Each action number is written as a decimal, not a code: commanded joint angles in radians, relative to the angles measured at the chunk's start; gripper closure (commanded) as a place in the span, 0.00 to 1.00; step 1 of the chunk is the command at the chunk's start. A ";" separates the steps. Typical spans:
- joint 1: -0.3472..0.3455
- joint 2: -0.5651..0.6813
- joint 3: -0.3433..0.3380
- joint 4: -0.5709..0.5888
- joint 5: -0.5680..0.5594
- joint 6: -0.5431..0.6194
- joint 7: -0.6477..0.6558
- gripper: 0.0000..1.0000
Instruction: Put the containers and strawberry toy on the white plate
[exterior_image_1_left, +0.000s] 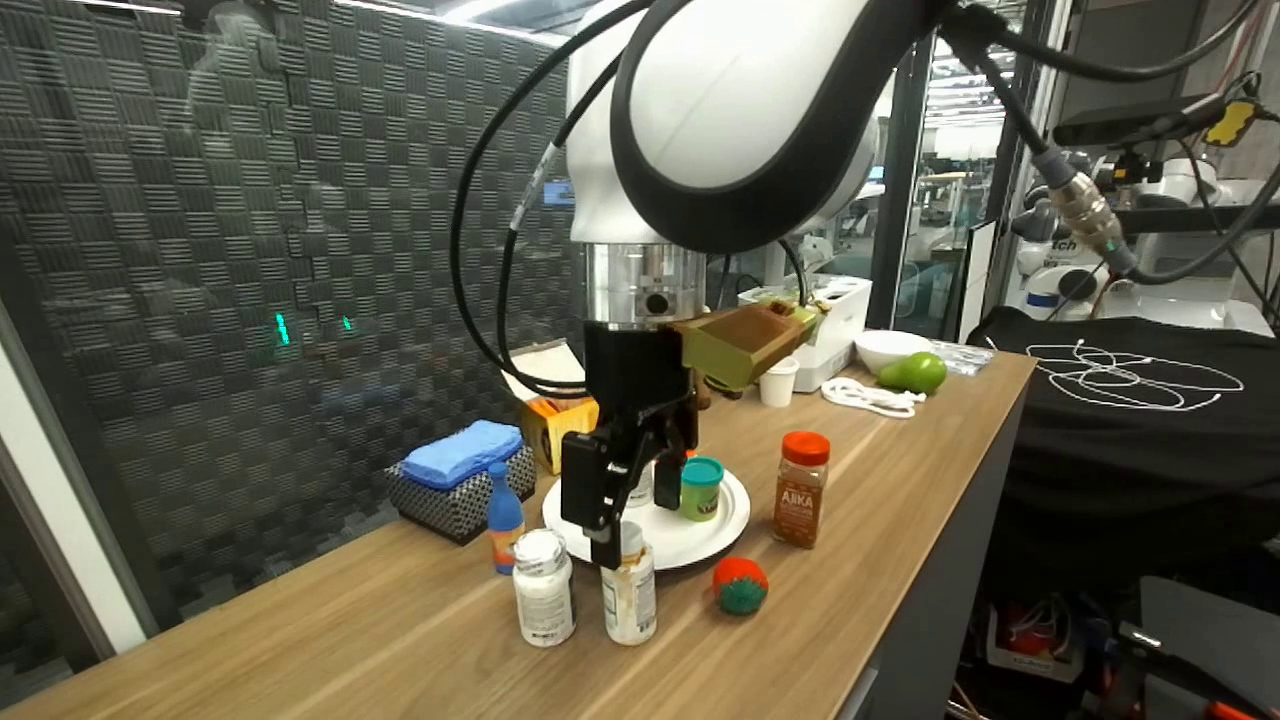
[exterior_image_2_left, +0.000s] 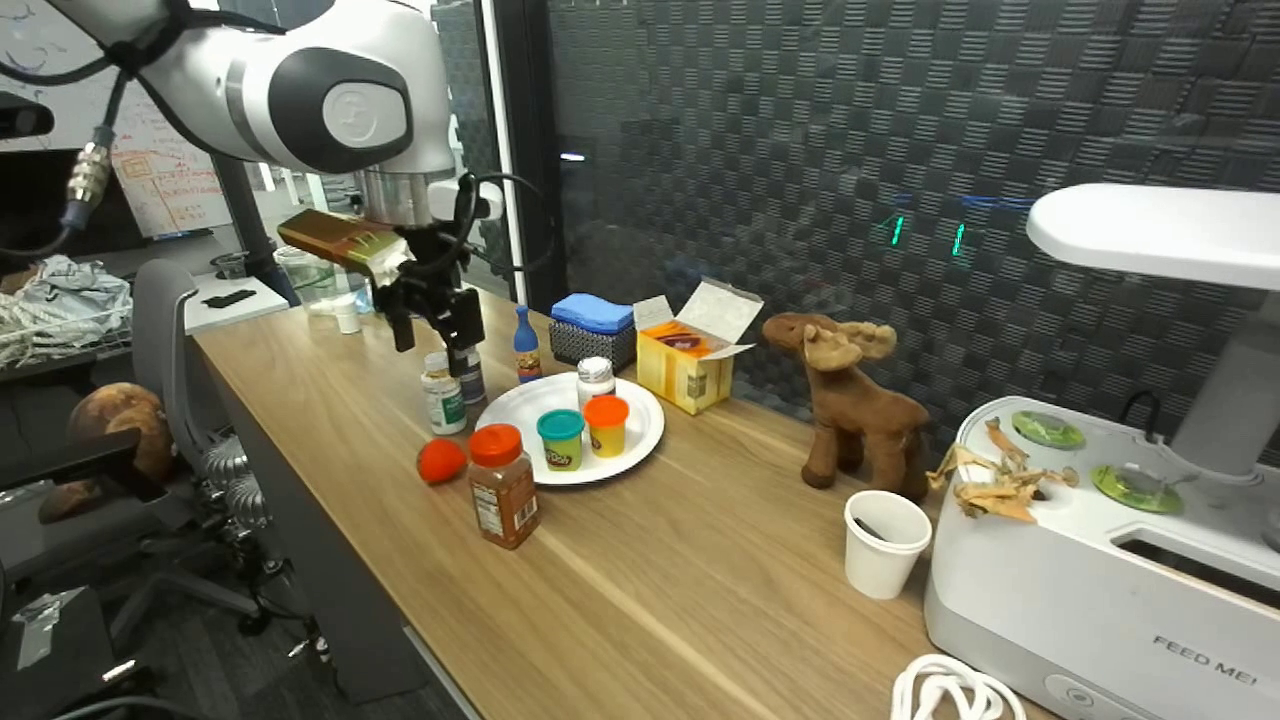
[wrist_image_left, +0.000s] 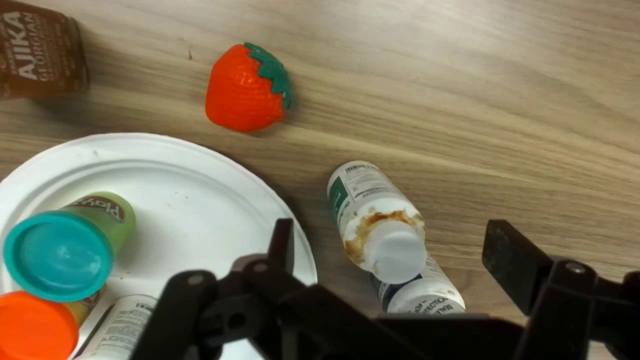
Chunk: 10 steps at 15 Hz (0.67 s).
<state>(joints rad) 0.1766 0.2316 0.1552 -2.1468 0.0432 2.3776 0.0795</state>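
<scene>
Black tool (wrist_image_left: 392, 249) gapes wide, holding nothing, near the stained bottle (wrist_image_left: 377, 217); best centre on its cap (wrist_image_left: 398, 254), lower straight, and spare the blue-labelled bottle (wrist_image_left: 425, 289).

In an exterior view, on the wood-grain table (exterior_image_2_left: 700, 560), the round white plate (exterior_image_2_left: 642, 438) carries a teal-lidded green tub (exterior_image_2_left: 561, 443) left of an orange-lidded yellow tub (exterior_image_2_left: 606, 430), and a cylindrical white bottle (exterior_image_2_left: 595, 376) behind the latter. A red-capped square brown jar (exterior_image_2_left: 504, 492) stands before the plate, right of a red-orange strawberry toy (exterior_image_2_left: 441, 461). A green-labelled white bottle (exterior_image_2_left: 444, 402) stands left of the plate, a blue-labelled white bottle (exterior_image_2_left: 473, 383) behind that bottle.
</scene>
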 joint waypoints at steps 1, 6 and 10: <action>0.003 0.024 -0.005 0.046 -0.021 -0.035 0.000 0.34; 0.017 0.015 -0.013 0.044 -0.078 -0.040 0.038 0.74; 0.041 -0.011 -0.030 0.031 -0.188 -0.030 0.150 0.86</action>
<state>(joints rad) 0.1862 0.2490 0.1482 -2.1223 -0.0760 2.3646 0.1509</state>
